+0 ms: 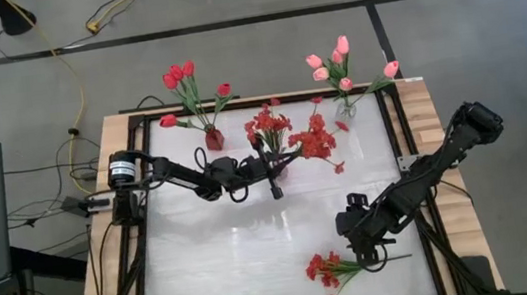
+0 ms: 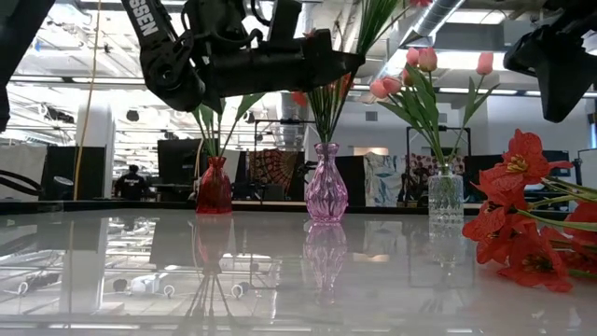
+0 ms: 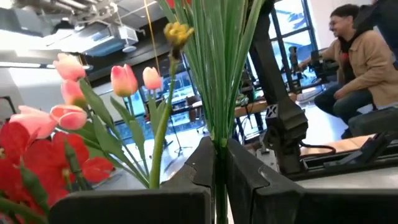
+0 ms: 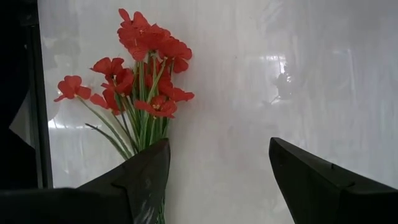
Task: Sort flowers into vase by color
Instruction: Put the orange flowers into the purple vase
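Three vases along the far edge of the white table (image 1: 257,259): red vase (image 2: 214,187) with red tulips (image 1: 182,77), pink vase (image 2: 326,185) in the middle with red small-blossom bunches (image 1: 294,134), clear vase (image 2: 446,194) with pink tulips (image 1: 339,66). Left gripper (image 3: 219,163) above the pink vase, fingers pinched narrow on a bundle of green stems (image 3: 217,74) standing upright between them. One more red bunch (image 4: 140,68) flat on the table near the front right. Right gripper (image 4: 217,180) just over that bunch's stem end, fingers spread wide, one finger (image 4: 134,177) seemingly at the stems, contact hard to judge.
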